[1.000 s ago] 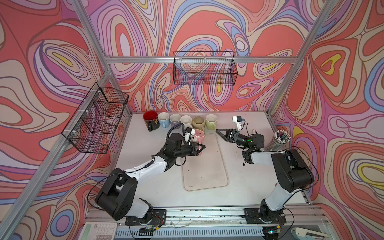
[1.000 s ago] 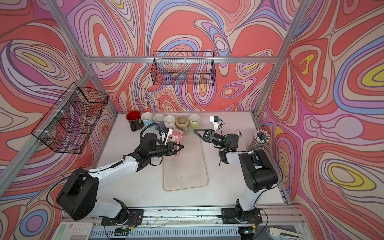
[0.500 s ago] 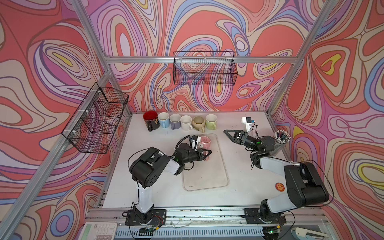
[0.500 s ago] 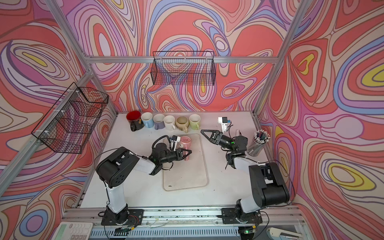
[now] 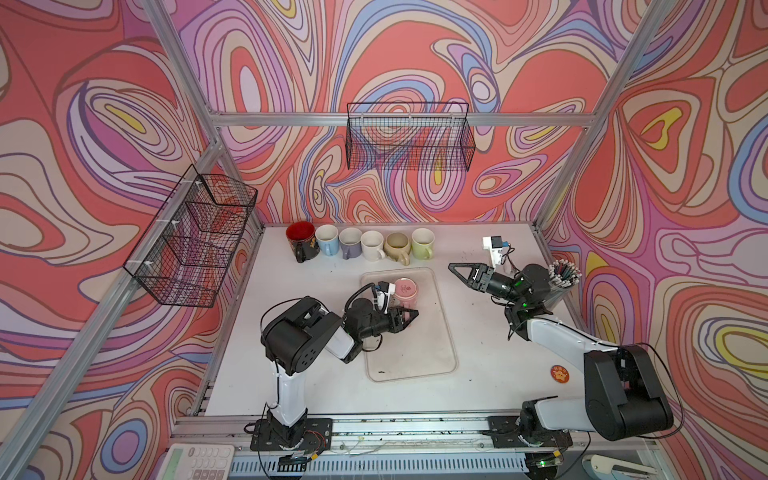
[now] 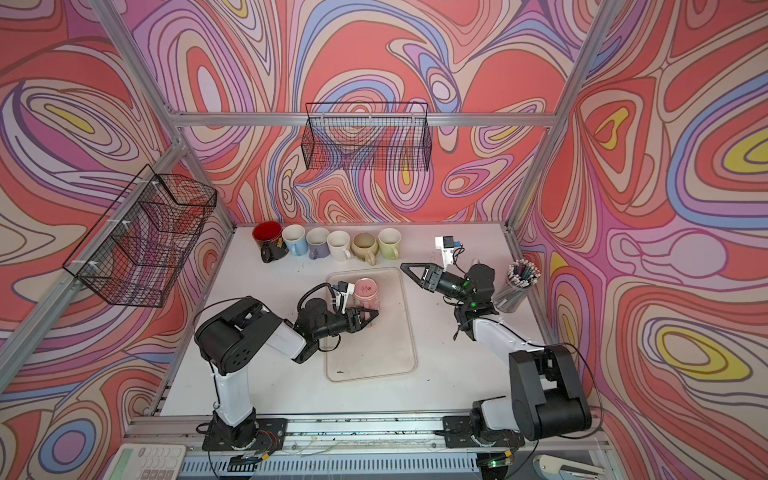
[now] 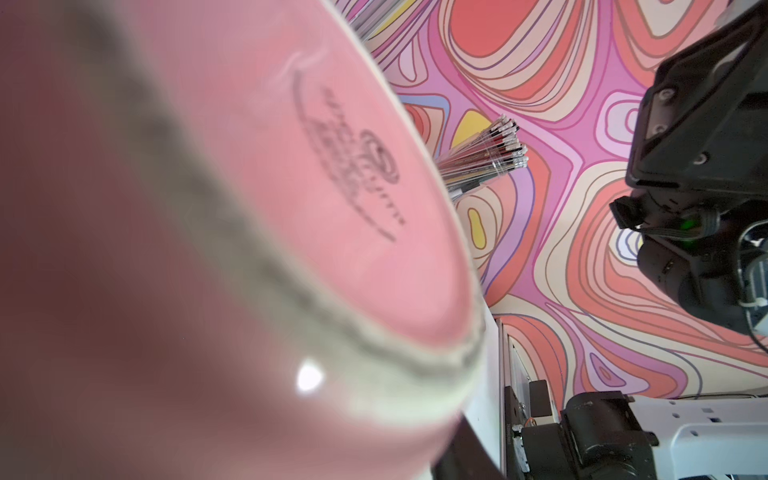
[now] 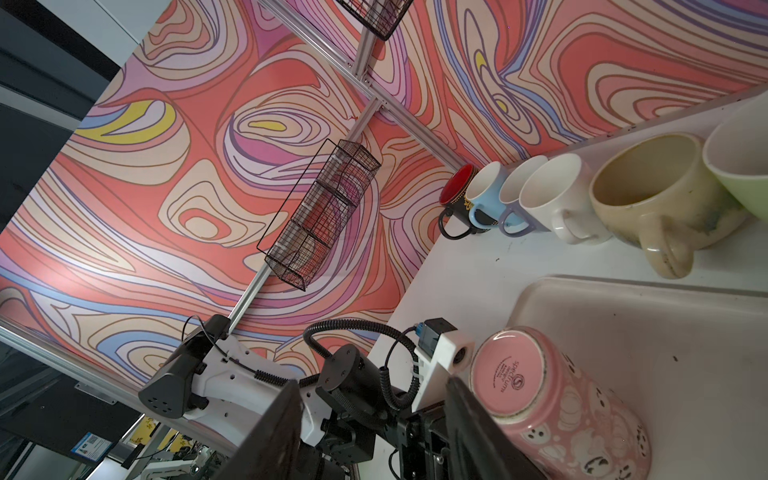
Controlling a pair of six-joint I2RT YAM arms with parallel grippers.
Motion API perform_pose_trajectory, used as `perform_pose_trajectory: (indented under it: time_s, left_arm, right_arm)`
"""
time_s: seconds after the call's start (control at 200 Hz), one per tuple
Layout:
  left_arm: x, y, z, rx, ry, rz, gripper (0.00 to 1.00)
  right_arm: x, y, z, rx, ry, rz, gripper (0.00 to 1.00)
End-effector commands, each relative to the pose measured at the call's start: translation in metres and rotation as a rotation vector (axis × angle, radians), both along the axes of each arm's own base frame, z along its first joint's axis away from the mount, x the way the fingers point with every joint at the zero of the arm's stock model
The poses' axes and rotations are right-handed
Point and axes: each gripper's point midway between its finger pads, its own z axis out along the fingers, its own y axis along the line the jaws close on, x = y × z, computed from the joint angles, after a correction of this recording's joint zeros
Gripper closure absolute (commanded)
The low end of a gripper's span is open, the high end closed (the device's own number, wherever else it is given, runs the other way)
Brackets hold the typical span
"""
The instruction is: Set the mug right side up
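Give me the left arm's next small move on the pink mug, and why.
Probably open the left gripper further and back it off the pink mug: it stands base-up on the tray, the gripper sits low at its side, and the right gripper hangs clear, so the left can let go.

Table (image 5: 478,390), back edge: row of upright mugs, each just beside next: red mug (image 5: 300,236), blue mug (image 5: 326,240), lilac mug (image 5: 350,242), white mug (image 5: 372,245), beige mug (image 5: 397,246), green mug (image 5: 422,243). Pale tray (image 5: 432,357) mid-table. Pencil cup (image 5: 564,276) at right edge. Orange sticker (image 5: 560,372) near front right corner. Wire basket (image 5: 409,137) on back wall, wire rack (image 5: 195,237) on left wall. Keypad phone (image 5: 199,461) below front left corner.
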Motion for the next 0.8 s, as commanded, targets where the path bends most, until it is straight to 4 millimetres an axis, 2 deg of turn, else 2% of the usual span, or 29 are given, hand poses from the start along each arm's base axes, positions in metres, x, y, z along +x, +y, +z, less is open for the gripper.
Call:
perform_pose_trajectory:
  time_s: [0.0,0.01,0.04,0.346,0.546,0.616,0.631,0.656,0.716,0.796]
  left_arm:
    - [0.008,0.004,0.024,-0.042,-0.109,0.044,0.58]
    - [0.002,0.008,0.016,-0.026,-0.089,0.046,0.58]
    - [0.000,0.011,0.010,-0.015,-0.073,0.057,0.57]
    - [-0.005,0.034,-0.005,0.088,0.005,0.146,0.48]
    - [-0.005,0.039,0.000,0.241,-0.010,0.169,0.47]
    - [-0.012,0.034,0.000,0.327,-0.029,0.152,0.45]
    - [-0.007,0.028,0.010,0.334,-0.053,0.152,0.44]
    - [-0.007,0.024,0.014,0.368,-0.072,0.151,0.42]
    - [-0.011,0.022,0.005,0.533,-0.058,0.142,0.40]
    - [-0.007,0.023,0.001,0.711,-0.038,0.166,0.40]
  right_arm:
    - [0.003,-0.003,0.005,-0.024,-0.029,-0.028,0.43]
    - [0.003,-0.003,0.005,-0.026,-0.028,-0.029,0.43]
    - [0.003,-0.004,0.004,-0.032,-0.026,-0.034,0.42]
    - [0.004,-0.010,0.002,-0.109,-0.012,-0.097,0.41]
    - [0.004,-0.012,-0.001,-0.125,0.006,-0.112,0.40]
    - [0.004,-0.012,-0.002,-0.131,0.015,-0.120,0.40]
    - [0.004,-0.013,-0.004,-0.133,0.018,-0.121,0.40]
    - [0.004,-0.013,-0.004,-0.136,0.021,-0.124,0.40]
    - [0.004,-0.014,-0.005,-0.143,0.028,-0.131,0.40]
    - [0.004,-0.015,-0.005,-0.152,0.032,-0.139,0.40]
